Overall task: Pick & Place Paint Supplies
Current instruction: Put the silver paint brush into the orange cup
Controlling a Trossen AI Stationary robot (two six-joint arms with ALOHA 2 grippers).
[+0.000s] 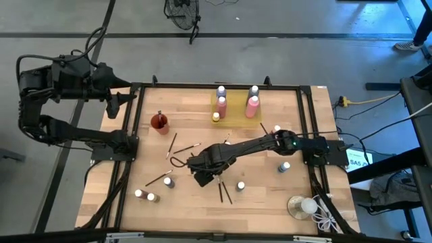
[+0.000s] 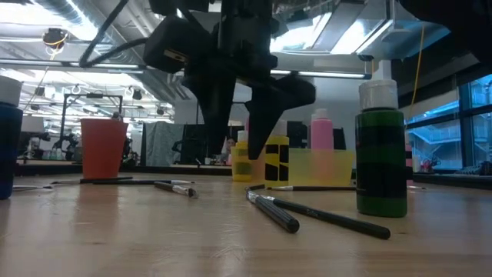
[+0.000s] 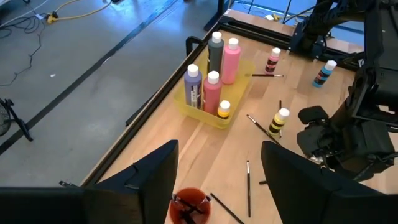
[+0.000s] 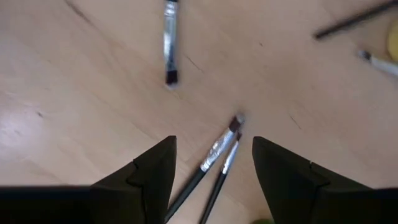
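Hovering right over two paintbrushes [image 4: 217,163] lying side by side mid-surface, the right gripper [image 4: 214,177] stands wide and empty, fingers straddling their long axis; the left arm's parked far off.

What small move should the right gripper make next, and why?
Probably lower straight down and close. The right gripper hangs open above two paintbrushes lying side by side between its fingers, and it holds nothing yet. The left gripper waits off the table's edge.

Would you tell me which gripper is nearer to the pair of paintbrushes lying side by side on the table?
Right. The right gripper hangs open directly over the pair of paintbrushes; the left gripper waits open off the table's far left corner.
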